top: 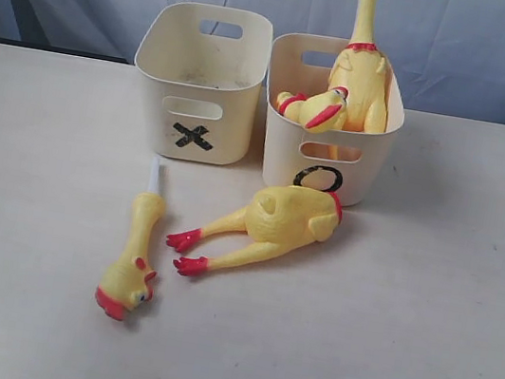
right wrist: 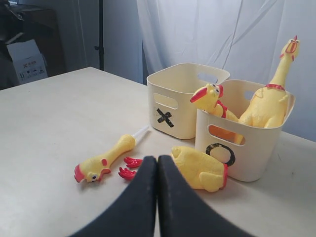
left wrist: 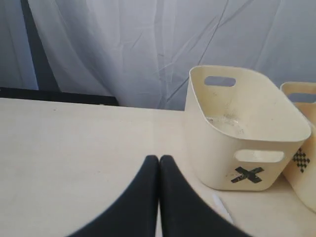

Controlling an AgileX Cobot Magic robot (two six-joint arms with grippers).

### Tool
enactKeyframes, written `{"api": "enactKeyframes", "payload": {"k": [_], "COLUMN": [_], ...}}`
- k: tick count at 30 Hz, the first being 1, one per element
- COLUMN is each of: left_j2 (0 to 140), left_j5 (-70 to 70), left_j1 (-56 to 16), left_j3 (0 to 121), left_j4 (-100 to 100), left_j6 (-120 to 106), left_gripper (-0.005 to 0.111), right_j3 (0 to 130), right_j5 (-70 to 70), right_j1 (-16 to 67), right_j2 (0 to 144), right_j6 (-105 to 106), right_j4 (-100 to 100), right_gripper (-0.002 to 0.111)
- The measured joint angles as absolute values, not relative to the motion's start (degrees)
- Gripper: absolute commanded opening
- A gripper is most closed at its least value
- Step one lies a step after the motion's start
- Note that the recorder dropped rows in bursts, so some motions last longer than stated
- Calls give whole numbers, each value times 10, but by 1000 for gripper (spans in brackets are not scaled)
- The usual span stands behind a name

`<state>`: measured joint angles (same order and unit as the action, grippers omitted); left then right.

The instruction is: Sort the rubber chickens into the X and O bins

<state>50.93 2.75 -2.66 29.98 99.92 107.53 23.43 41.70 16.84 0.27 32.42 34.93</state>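
Both sets of jaws are clenched on nothing: the left gripper points toward the X bin, the right gripper toward the O bin. The O bin holds two whole chickens and touches the X bin's side. On the tabletop before the O bin lie a headless body and, farther off, a head-and-neck piece.

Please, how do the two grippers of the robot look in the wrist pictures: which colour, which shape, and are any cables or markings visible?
The left gripper and the right gripper look alike: each has two plain black, matte fingers, broad near the camera and tapering to rounded tips. No cables, markings or labels show on them. The arms themselves are out of every view.
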Motion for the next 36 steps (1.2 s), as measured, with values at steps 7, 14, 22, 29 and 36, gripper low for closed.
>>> {"api": "enactKeyframes", "payload": {"k": [7, 14, 22, 29, 36], "left_j2": [539, 539, 546, 615, 729], "left_j5": [-21, -149, -250, -368, -428], "left_j1": [-58, -121, -137, -137, -137], "left_j3": [300, 301, 327, 395, 448], "left_j4": [591, 140, -144, -153, -178], "left_j6": [676, 256, 0, -35, -52], "left_gripper": [0, 0, 0, 8, 38], "right_j3": [234, 234, 234, 234, 234], "right_j5": [417, 417, 417, 417, 417], "right_j1": [168, 168, 168, 168, 168], "right_j2": [3, 3, 3, 3, 3], "right_j6": [324, 324, 324, 324, 324], "right_j4": [350, 350, 354, 354, 354], "right_gripper": [0, 0, 0, 0, 0]}}
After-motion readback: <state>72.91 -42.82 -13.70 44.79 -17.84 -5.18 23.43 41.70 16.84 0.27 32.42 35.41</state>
